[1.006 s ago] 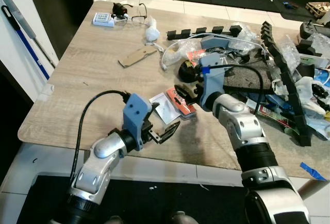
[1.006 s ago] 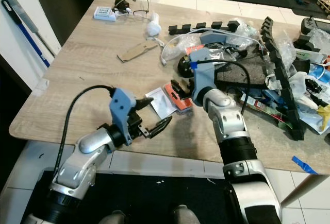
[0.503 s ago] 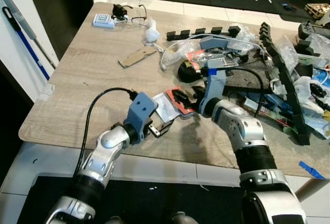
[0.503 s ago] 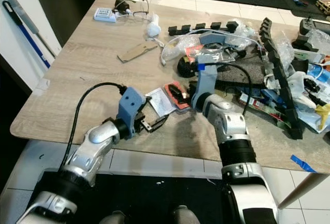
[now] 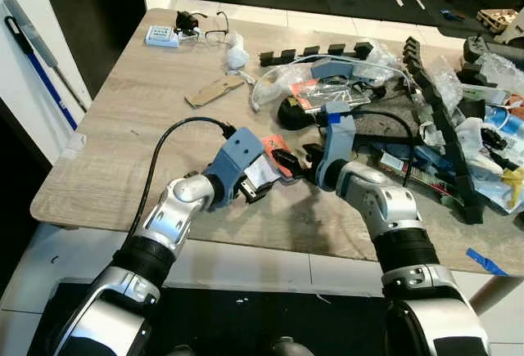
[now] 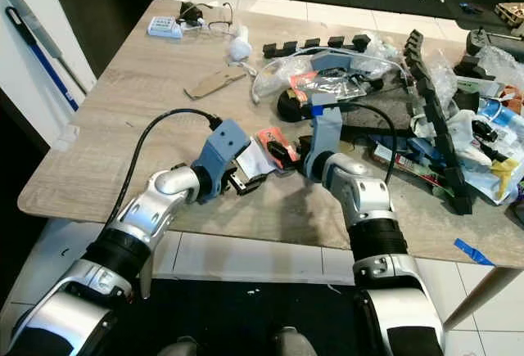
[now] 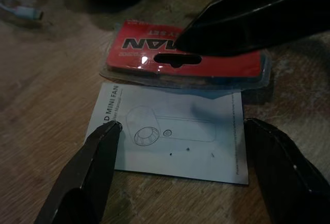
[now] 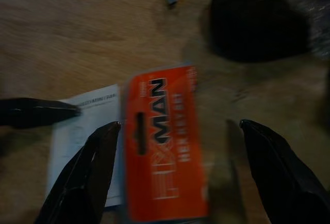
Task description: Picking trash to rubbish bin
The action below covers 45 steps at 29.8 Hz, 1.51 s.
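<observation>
A broad light-wood surface carries everything, its right half heaped with clutter: long black toothed foam strips, crumpled clear plastic bags and mixed packaging. Toward the far left corner lie a brown cardboard scrap, a small white box with blue print and a pair of dark-rimmed glasses. Near the front edge both silver arms meet over two flat pieces of trash. The left hand hovers low over a white printed paper leaflet, its two black fingers spread wide to either side of the sheet, gripping nothing; the leaflet's margin reads "MINI FAN" beside a line drawing of a device. Touching the leaflet's far edge, and partly overlapping it, lies an orange-red blister card in clear plastic with a hang slot and large black lettering ending in "MAN". The right hand is poised above this card, its fingers also wide apart and empty. A dark rounded object sits just beyond the card on the surface.
</observation>
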Tool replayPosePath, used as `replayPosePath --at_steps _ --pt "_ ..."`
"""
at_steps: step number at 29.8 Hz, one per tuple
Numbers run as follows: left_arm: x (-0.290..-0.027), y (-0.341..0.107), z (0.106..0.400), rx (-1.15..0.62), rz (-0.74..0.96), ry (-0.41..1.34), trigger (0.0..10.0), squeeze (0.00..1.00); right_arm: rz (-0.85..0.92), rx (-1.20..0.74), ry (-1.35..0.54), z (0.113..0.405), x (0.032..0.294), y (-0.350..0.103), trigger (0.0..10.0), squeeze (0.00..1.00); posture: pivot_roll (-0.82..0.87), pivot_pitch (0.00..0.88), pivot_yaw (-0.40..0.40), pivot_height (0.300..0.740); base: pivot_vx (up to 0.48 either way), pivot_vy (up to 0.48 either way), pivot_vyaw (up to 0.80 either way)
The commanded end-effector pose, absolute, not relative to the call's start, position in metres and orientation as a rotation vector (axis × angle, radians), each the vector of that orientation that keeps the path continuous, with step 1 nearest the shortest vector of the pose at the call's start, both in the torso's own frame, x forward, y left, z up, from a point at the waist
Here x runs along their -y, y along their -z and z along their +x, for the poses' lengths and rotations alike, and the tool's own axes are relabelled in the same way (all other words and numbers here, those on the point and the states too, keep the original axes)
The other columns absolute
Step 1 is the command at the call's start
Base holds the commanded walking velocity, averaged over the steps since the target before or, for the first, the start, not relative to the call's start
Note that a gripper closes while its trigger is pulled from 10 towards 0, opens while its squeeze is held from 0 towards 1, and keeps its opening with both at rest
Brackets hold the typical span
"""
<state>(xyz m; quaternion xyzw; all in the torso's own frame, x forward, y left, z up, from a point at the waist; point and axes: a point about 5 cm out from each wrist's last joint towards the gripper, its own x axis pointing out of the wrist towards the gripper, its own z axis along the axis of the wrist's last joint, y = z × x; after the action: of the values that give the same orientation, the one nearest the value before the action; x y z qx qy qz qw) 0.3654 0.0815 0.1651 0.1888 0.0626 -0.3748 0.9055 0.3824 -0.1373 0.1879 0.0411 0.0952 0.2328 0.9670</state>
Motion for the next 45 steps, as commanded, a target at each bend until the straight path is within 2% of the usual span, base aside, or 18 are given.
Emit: replayPosePath --at_steps 1,9,13,20,31,36,45 --pt "-0.087 -0.134 0.36 -0.303 0.367 0.776 10.0 0.0 0.01 -0.176 -0.46 0.385 0.146 -0.185 10.0 0.0 -0.01 0.241 -0.077 0.74 0.0 0.0 0.0" --pt "-0.088 -0.131 0.361 -0.347 0.347 0.77 10.0 0.0 0.022 -0.217 -0.457 0.387 0.161 -0.165 10.0 0.0 -0.01 0.255 -0.076 0.74 0.0 0.0 0.0" --pt "-0.092 -0.131 0.361 -0.36 0.347 0.772 10.0 0.0 0.195 -0.226 -0.521 0.386 0.156 -0.158 10.0 0.0 0.0 0.267 -0.076 0.74 0.0 0.0 0.0" --pt "-0.09 -0.132 0.359 -0.346 0.335 0.797 10.0 0.0 0.297 -0.235 -0.543 0.387 0.145 -0.15 10.0 0.0 0.01 0.278 -0.074 0.74 0.0 0.0 0.0" --pt "-0.074 -0.137 0.349 -0.302 0.274 0.89 10.0 0.0 0.512 -0.244 -0.622 0.386 0.117 -0.146 10.0 0.0 0.02 0.286 -0.07 0.74 0.0 0.0 0.0" --pt "-0.069 -0.14 0.344 -0.286 0.283 0.959 10.0 0.0 0.49 -0.291 -0.648 0.385 0.111 -0.143 10.0 0.0 0.01 0.287 -0.07 0.74 0.0 0.0 0.0" --pt "-0.071 -0.139 0.343 -0.304 0.287 0.964 10.0 0.0 0.428 -0.407 -0.698 0.381 0.109 -0.139 10.0 0.0 0.01 0.293 -0.073 0.74 0.0 0.0 0.0"
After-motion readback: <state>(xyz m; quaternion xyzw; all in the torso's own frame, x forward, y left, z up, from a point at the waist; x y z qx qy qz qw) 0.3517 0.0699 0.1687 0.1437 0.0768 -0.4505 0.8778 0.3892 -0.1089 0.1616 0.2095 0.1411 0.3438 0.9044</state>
